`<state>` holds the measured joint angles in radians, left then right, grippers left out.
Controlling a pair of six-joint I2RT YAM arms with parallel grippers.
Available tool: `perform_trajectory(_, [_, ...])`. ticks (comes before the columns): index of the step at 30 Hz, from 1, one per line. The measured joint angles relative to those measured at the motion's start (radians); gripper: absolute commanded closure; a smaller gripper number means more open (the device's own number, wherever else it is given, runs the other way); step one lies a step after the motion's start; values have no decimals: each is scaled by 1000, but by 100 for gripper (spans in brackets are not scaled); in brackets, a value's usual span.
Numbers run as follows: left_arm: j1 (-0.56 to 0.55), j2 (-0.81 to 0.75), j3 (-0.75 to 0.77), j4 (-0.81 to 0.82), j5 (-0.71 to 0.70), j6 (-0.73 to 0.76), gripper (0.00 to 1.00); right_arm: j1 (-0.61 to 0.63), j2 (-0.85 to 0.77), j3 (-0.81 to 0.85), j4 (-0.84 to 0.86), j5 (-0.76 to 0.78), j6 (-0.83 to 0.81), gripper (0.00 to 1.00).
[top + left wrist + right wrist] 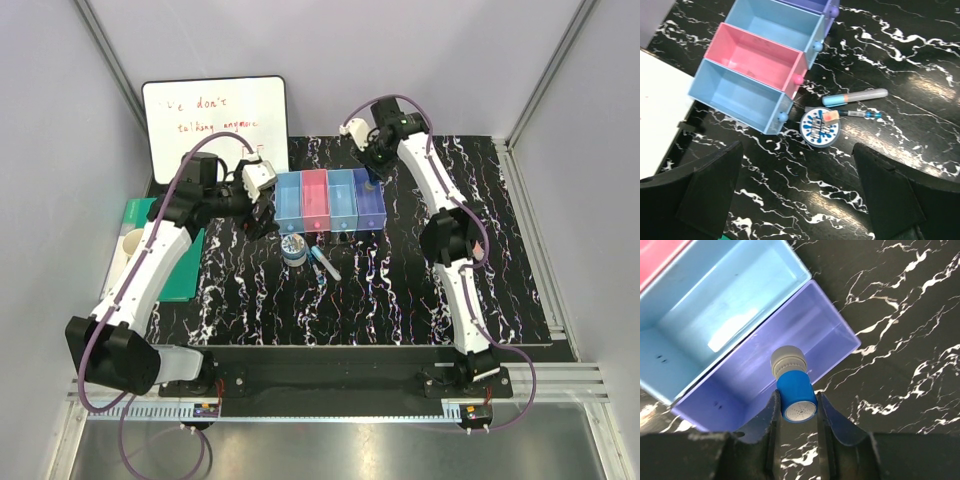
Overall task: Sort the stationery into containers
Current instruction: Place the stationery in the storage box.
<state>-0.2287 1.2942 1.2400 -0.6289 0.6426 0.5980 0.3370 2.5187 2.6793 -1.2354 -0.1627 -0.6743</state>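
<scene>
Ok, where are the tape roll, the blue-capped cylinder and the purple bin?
tape roll point(816, 133), left wrist view, patterned top face.
blue-capped cylinder point(796, 390), right wrist view, blue cap.
purple bin point(812, 325), right wrist view, bare inner floor.

We are losing the purple bin point(815, 4) past the left wrist view's top edge and the pink bin point(655, 255) past the right wrist view's upper left corner; we are failing to read the writing on the whiteboard point(214, 120).

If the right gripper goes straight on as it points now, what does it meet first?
Probably the purple bin, its floor: the right gripper, shut on the blue-capped cylinder, points into it. Depth unclear.
</scene>
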Motion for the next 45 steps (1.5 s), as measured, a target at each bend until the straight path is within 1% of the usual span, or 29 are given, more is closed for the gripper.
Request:
perform_trajectory(5, [11, 3, 1, -20, 50, 4, 2, 0, 31, 0, 42, 22, -30, 100])
perform_trajectory(14, [17, 3, 1, -29, 77, 23, 2, 0, 77, 0, 109, 28, -54, 100])
perform_trajectory(20, [20, 3, 1, -30, 86, 32, 2, 0, 106, 0, 146, 39, -71, 97])
perform_trajectory(21, [20, 3, 1, -30, 87, 33, 2, 0, 111, 0, 150, 39, -72, 93])
perform_trajectory(22, [20, 3, 1, -31, 87, 34, 2, 0, 114, 0, 154, 39, -73, 84])
perform_trajectory(25, [20, 3, 1, -31, 89, 34, 2, 1, 117, 0, 161, 39, -74, 66])
perform_trajectory(31, [21, 3, 1, -31, 95, 34, 2, 3, 117, 0, 178, 39, -78, 49])
perform_trajectory(32, [21, 3, 1, -31, 96, 34, 2, 3, 117, 0, 180, 39, -78, 43])
perform_trajectory(33, [21, 3, 1, -31, 96, 34, 2, 4, 117, 0, 184, 39, -78, 39])
perform_trajectory(39, [21, 3, 1, -31, 103, 34, 2, 9, 117, -6, 195, 42, -84, 32])
perform_trajectory(45, [21, 2, 1, -31, 113, 33, 2, 11, 113, -6, 199, 40, -66, 32])
